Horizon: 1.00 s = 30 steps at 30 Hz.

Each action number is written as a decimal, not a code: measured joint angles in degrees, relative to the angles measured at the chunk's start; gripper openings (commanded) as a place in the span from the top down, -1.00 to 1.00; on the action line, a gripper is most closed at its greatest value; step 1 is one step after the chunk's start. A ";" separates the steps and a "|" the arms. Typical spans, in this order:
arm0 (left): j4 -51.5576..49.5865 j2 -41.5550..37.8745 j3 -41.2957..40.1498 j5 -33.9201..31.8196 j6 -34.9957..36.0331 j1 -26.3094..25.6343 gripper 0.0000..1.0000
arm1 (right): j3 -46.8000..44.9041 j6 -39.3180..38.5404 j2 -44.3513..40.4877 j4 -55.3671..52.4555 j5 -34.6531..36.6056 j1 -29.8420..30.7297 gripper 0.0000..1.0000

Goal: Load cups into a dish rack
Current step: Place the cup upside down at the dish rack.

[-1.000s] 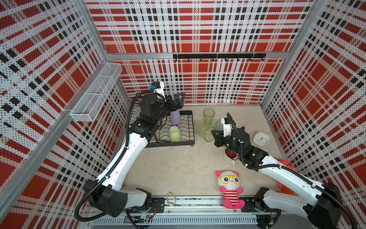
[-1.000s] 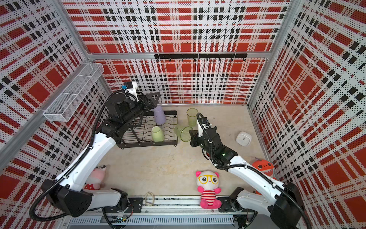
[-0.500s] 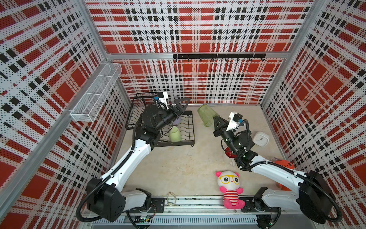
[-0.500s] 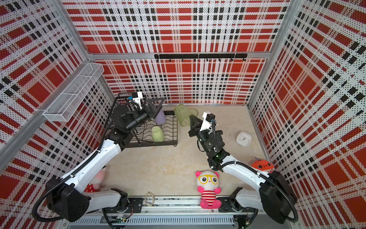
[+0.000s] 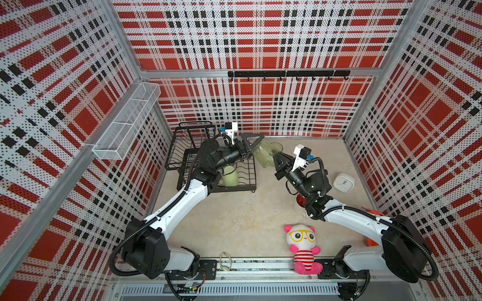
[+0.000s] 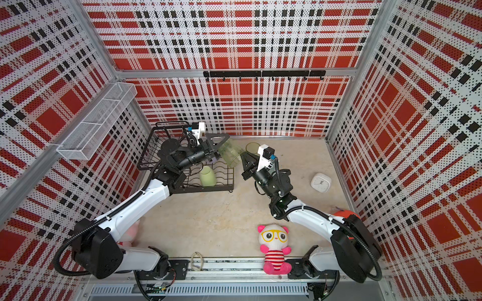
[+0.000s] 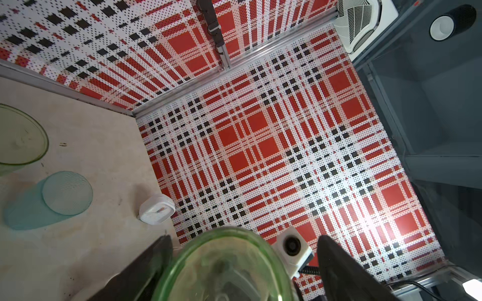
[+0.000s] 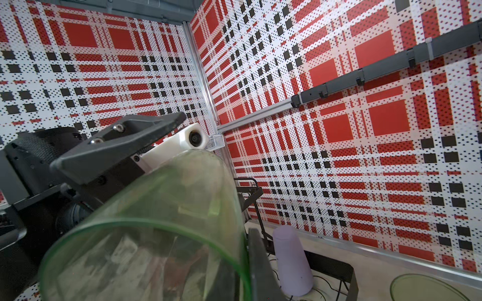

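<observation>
Two grippers share one green tumbler (image 5: 264, 157) (a mid-air handover, I judge) just beside the rack (image 5: 251, 182): the right gripper (image 5: 277, 159) pinches its rim, while the left gripper (image 5: 257, 146) stands wide astride its base. Left should clamp squarely before right lets go.

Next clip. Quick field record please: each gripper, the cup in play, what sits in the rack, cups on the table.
cup in play: translucent bright green tumbler, in the air near the black wire dish rack
right gripper: shut on its rim
left gripper: open, jaws flanking its base
in rack: pale green mug, lavender cup
on table: olive-green tumbler, translucent teal tumbler
</observation>
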 measured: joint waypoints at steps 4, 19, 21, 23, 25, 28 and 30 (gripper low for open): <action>0.50 0.22 -0.20 0.79 -1.07 -0.09 -0.69 | 0.00 0.26 0.22 0.76 -2.10 -1.99 1.00; 1.14 1.03 -0.37 1.99 -2.03 0.09 -0.45 | 1.18 0.90 1.79 2.01 -9.44 -6.43 1.00; 1.33 1.03 -0.42 1.79 -2.03 0.22 -0.42 | 1.92 0.94 2.12 1.36 -10.29 -6.78 1.00; 1.62 1.03 -0.46 1.44 -2.05 0.35 -0.35 | 2.58 0.96 2.34 0.76 -10.95 -6.99 0.87; 1.88 0.98 -0.79 0.87 -2.05 0.44 -0.26 | 3.13 0.94 2.51 -0.13 -11.32 -7.10 0.55; 1.55 0.94 -2.01 -0.02 -1.84 0.50 -0.21 | 3.74 1.33 3.15 -1.14 -11.56 -7.10 0.12; 0.79 0.94 -2.80 -0.94 -1.51 0.55 -0.19 | 3.89 1.14 3.45 -1.77 -11.76 -7.13 -0.21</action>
